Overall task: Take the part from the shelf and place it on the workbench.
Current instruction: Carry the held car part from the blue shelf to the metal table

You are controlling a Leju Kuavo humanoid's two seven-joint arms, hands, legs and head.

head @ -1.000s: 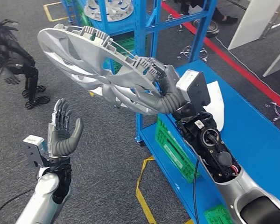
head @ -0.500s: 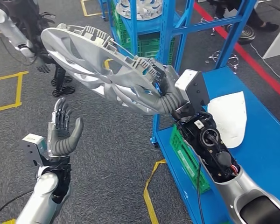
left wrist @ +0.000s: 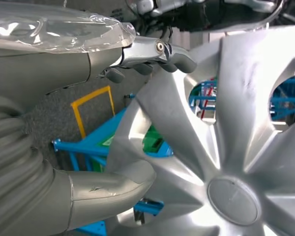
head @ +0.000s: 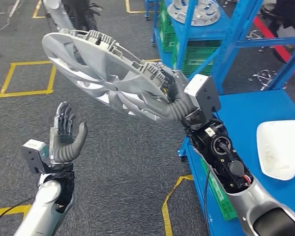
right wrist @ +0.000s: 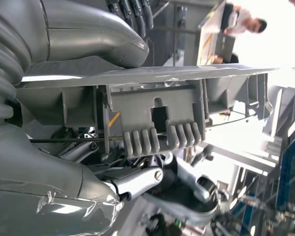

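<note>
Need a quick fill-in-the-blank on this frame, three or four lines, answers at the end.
1. The silver wheel cover is gripped by the ____ robot hand.
2. The left robot hand holds ____.
3. The shelf top is coloured ____.
4. A ____ flat part lies on the shelf.

Answers: right; nothing; blue; white

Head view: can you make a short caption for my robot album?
Right hand holds a silver wheel cover by its rim beside the blue shelf; left hand empty, thumb out.
</note>
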